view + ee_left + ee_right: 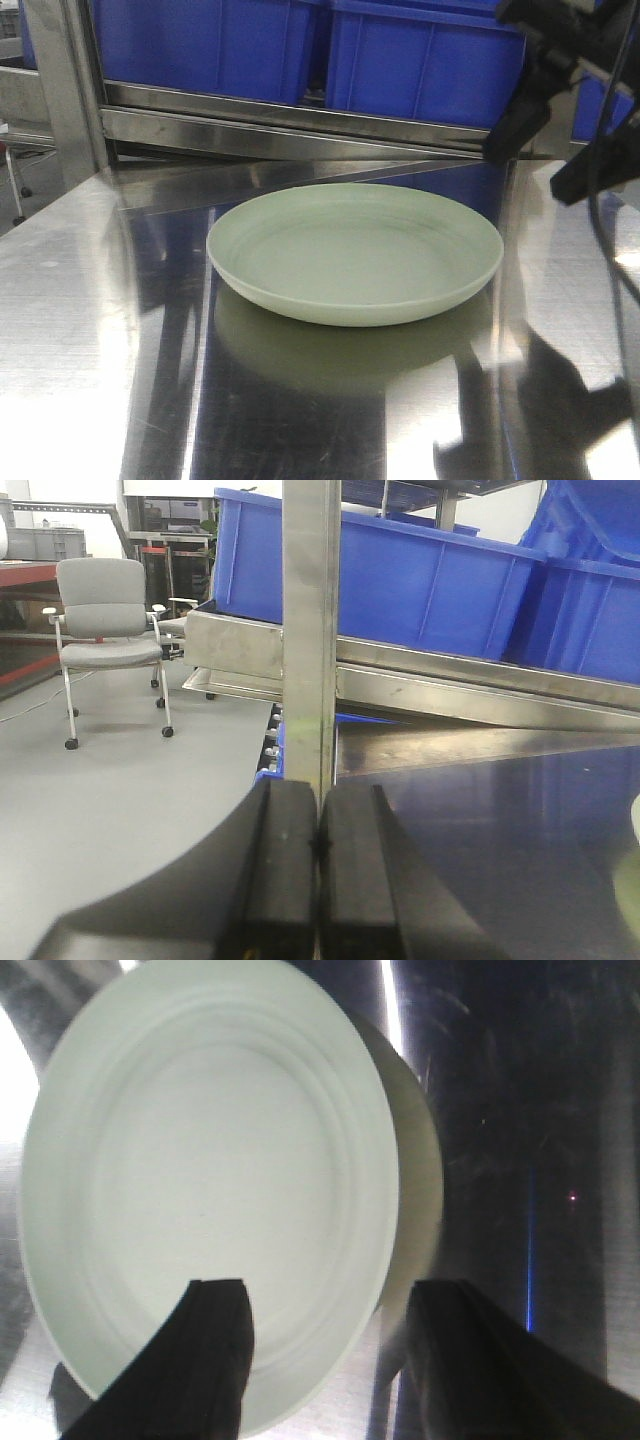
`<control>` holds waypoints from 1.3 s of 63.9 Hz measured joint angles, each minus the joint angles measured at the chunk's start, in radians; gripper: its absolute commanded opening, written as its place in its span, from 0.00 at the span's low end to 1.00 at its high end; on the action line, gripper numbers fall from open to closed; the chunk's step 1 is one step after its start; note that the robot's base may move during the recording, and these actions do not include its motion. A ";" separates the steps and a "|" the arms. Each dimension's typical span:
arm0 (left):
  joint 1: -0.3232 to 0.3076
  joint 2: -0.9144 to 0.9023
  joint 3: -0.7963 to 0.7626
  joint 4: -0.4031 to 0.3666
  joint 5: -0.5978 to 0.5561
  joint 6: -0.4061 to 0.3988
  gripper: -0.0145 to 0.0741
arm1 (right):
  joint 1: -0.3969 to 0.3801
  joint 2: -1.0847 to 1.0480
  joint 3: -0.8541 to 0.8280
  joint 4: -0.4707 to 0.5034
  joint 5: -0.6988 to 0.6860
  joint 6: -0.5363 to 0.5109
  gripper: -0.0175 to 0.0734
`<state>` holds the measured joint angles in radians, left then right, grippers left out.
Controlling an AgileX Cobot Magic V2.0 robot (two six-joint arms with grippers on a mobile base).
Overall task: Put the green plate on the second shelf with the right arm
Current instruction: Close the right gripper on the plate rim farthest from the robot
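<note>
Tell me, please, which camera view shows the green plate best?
The exterior front-facing view: the whole green plate sits in frame on the steel surface. The right wrist view looks down on it closely, its near edge behind the open jaws. The left wrist view catches only a pale sliver at its right border.

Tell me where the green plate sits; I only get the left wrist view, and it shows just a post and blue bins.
Observer: The green plate lies flat on the steel table, in front of the blue bins.
Operator: Report the right hand.
Observer: The right hand is open, raised above the plate's right side.
Operator: Say how it lines up.
Observer: From its own camera, one finger is over the plate's inside, the other beyond the rim.
</note>
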<state>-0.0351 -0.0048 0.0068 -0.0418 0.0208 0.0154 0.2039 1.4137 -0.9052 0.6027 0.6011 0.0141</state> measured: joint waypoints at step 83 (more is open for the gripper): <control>0.000 0.000 0.000 0.000 0.000 0.000 0.31 | 0.079 0.203 -0.006 0.067 -0.149 -0.003 0.25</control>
<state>-0.0351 -0.0048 0.0068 -0.0418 0.0208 0.0154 0.2830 1.6165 -0.9109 0.6701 0.4518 0.0115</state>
